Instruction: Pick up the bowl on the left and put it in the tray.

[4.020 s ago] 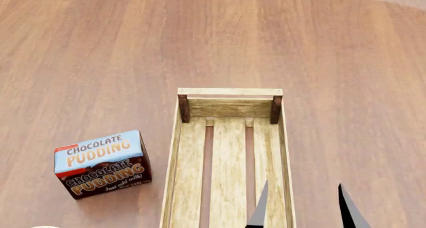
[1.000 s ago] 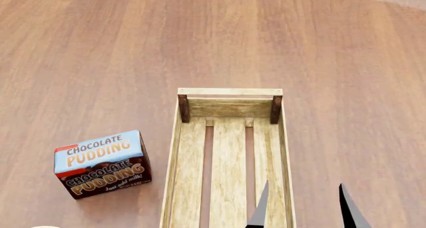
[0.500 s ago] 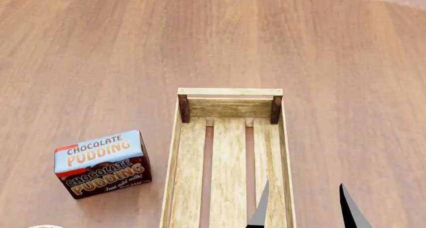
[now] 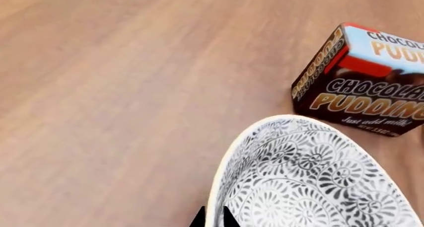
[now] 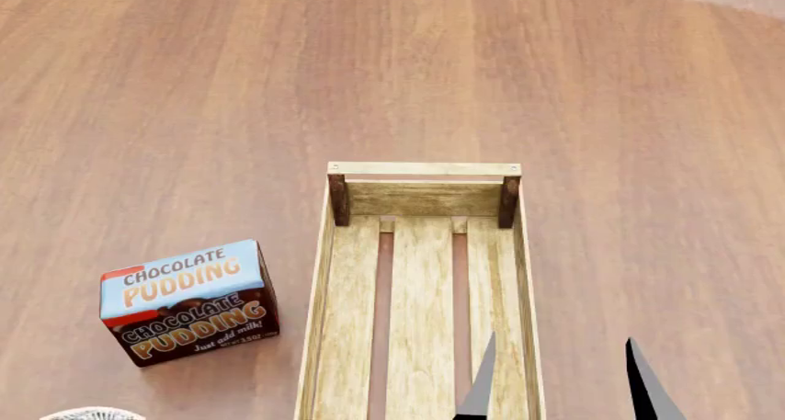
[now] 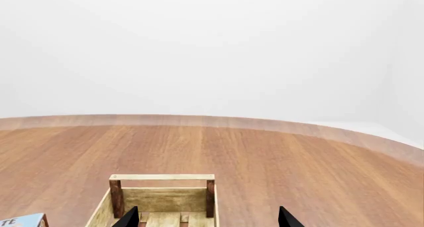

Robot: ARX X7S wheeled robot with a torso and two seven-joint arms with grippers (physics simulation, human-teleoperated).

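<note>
The bowl (image 4: 311, 177), white with a dense grey-blue floral pattern, fills the lower part of the left wrist view. Its rim passes between the two close-set black tips of my left gripper (image 4: 213, 219), which is shut on that rim. In the head view only a sliver of the bowl (image 5: 92, 414) shows at the bottom left edge. The tray (image 5: 424, 169), a light-wood slatted crate with dark corner posts, lies in the middle with nothing in it. My right gripper (image 5: 558, 383) hangs open over the tray's near right side, and its wrist view shows the tray (image 6: 162, 177) ahead.
A chocolate pudding box (image 5: 190, 300) stands left of the tray, just beyond the bowl (image 4: 361, 80). The brown wooden table (image 5: 589, 117) stretches far and to both sides. A corner of the box (image 6: 23, 221) shows in the right wrist view.
More of the bowl's rim has come into the head view at the bottom left edge. The right gripper, tray and pudding box have not moved.
</note>
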